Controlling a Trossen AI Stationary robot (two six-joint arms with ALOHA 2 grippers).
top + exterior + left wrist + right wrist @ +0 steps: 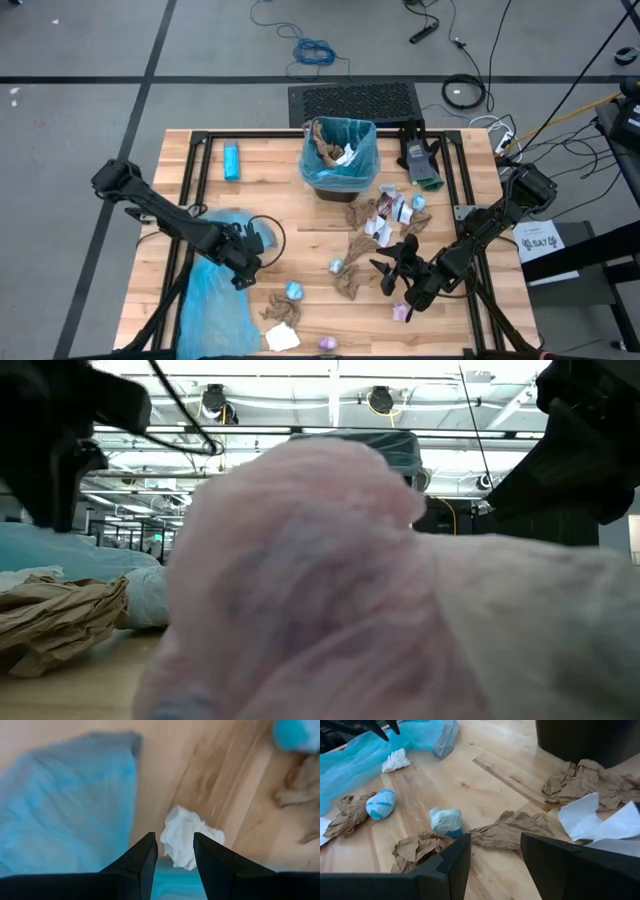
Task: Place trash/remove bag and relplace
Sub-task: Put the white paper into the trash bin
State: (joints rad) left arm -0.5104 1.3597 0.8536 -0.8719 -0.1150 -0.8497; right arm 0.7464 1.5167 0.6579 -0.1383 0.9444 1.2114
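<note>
The bin with a light-blue bag stands at the table's far middle and holds some scraps. Trash lies scattered on the wood: brown paper wads, white bits and blue-white wads. A loose blue bag lies flat at the near left. My left gripper hovers open by that bag's edge, over a white paper wad. My right gripper is open above the brown wad near the table's middle. A pink wad fills most of the low view.
A small solid blue oblong lies at the far left of the table. A dark tool with a green end rests right of the bin. More wads lie along the near edge. A black metal frame runs around the tabletop.
</note>
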